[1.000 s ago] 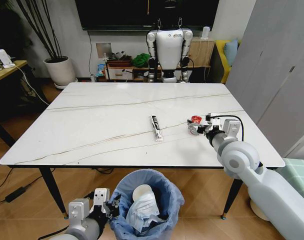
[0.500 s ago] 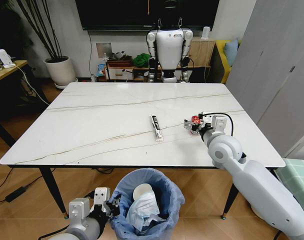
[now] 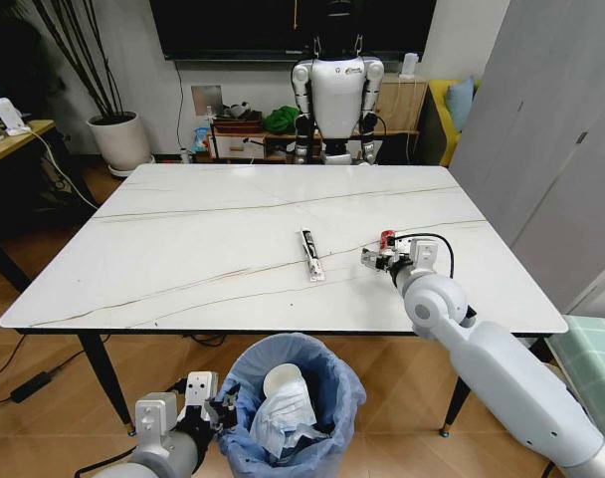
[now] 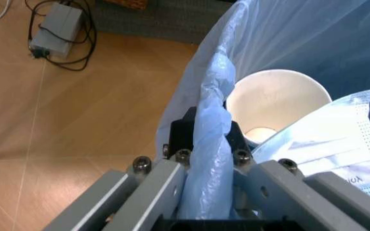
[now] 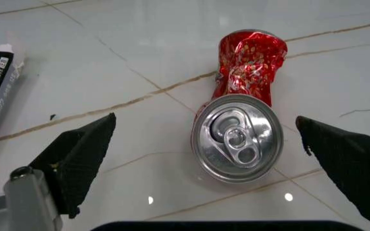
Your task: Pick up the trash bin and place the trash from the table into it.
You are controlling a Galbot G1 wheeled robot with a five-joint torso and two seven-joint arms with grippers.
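Spread wide, the right gripper [image 5: 217, 168] bracketed the crushed red can [image 5: 243, 130] lying right of table [image 3: 213, 239] centre. Left gripper [image 4: 207, 159] clamped the trash bin [image 3: 327, 383] liner below the near edge. Dented metal risked slipping.

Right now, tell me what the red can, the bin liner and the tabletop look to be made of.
Can: thin metal, glossy red paint, bare silvery lid, crushed creases. Bin liner: thin translucent blue plastic film, crinkled. Tabletop: polished marble-look slab, brown veins, reflective; real stone or imitation, unclear.

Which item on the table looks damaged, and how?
The red can, lying between the right tool's open fingers, is crushed and buckled near its base. The stick wrapper beside it looks intact.
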